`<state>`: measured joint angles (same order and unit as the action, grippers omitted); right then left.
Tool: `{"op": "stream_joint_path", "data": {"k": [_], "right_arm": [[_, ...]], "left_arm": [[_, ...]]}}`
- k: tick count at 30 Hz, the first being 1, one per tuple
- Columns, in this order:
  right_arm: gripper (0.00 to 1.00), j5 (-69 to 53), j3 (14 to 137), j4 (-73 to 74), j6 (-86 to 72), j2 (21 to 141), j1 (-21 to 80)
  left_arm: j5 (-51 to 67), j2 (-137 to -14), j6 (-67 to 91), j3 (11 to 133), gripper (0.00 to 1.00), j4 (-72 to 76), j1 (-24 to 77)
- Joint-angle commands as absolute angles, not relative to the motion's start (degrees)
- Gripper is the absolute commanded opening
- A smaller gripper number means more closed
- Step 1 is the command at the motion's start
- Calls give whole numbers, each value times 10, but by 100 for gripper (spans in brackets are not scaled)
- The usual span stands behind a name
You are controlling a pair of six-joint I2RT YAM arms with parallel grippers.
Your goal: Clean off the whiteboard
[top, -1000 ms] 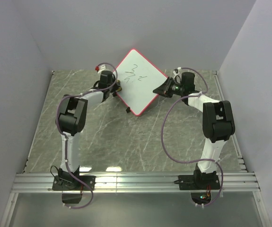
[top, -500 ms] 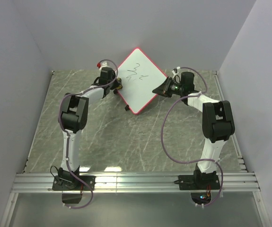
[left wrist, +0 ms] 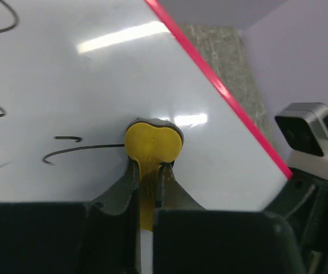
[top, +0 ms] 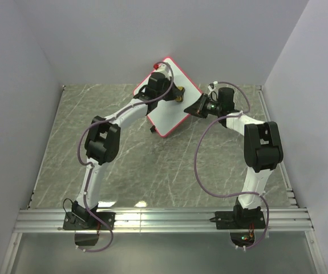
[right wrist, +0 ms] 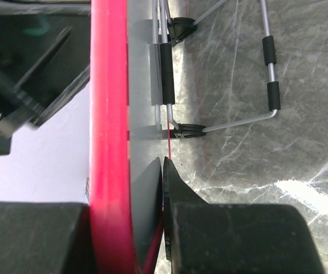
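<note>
Since half a second ago, the left arm has been swung across the face of the whiteboard (top: 169, 119). The left gripper (top: 174, 95) is now moving over the board's upper right part instead of at its left edge.

Closest in, a metal rail (top: 164, 220) is run along the near edge, with both arm bases bolted to it. Past that, the surface (top: 141, 165) is done in a grey-green marble look with pale veins.

At the far middle the whiteboard is propped corner-up like a diamond on a wire stand (right wrist: 271, 74). The left gripper is closed on a yellow heart-shaped eraser (left wrist: 152, 142), which is pressed against the white face right at the end of a dark stroke. The right gripper (top: 197, 107) is clamped on the board's right corner, with the red-pink frame pinched between the fingers.

No brand or label can be made out. The only writing is dark scribbles (left wrist: 67, 149), loops and hooks, nothing readable.

The whole setup is boxed in by plain pale walls (top: 152, 34) on three sides.
</note>
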<state>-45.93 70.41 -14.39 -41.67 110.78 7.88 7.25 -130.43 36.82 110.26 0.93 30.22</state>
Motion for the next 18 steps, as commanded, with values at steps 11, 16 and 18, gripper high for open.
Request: {"op": "stream_joint_path", "data": {"k": [11,16,18], "right_arm": [[0,-490,700,-61,-441,1091,109],[0,-491,704,-54,-436,1092,109],[0,-492,706,-53,-435,1095,109]], "left_arm": [[127,-1440,376,1223,0,-139,219],[110,-1465,367,1221,0,-178,174],[101,-1461,354,1197,0,-184,167]]}}
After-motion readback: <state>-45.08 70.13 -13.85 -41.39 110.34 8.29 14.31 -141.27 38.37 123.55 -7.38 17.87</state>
